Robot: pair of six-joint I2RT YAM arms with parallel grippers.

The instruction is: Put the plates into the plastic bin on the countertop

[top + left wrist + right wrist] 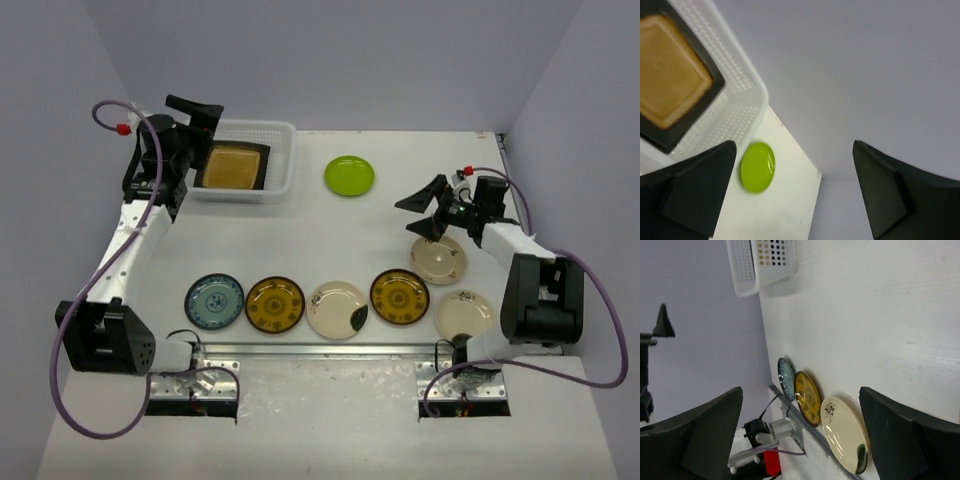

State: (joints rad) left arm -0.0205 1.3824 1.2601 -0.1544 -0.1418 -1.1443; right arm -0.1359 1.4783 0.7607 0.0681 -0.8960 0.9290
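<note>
The plastic bin [283, 140] stands at the back left of the countertop [330, 235] with a dark-rimmed amber square plate [235, 165] lying in it. My left gripper [196, 112] hovers open and empty over the bin's left end. The left wrist view shows that plate [670, 75], the bin's rim [742, 102] and the lime-green plate [757, 166]. My right gripper [423, 211] is open and empty above a cream plate [438, 259]. Along the front lie a blue plate [214, 301], a yellow-brown plate [275, 304], a cream plate [337, 309], another yellow-brown plate [400, 296] and another cream plate [466, 316].
The lime-green plate [349, 175] lies alone to the right of the bin. A metal rail [320, 349] runs along the front edge. In the right wrist view the bin [762, 262] is far off and the blue plate [786, 378] heads the front row. Walls close in three sides.
</note>
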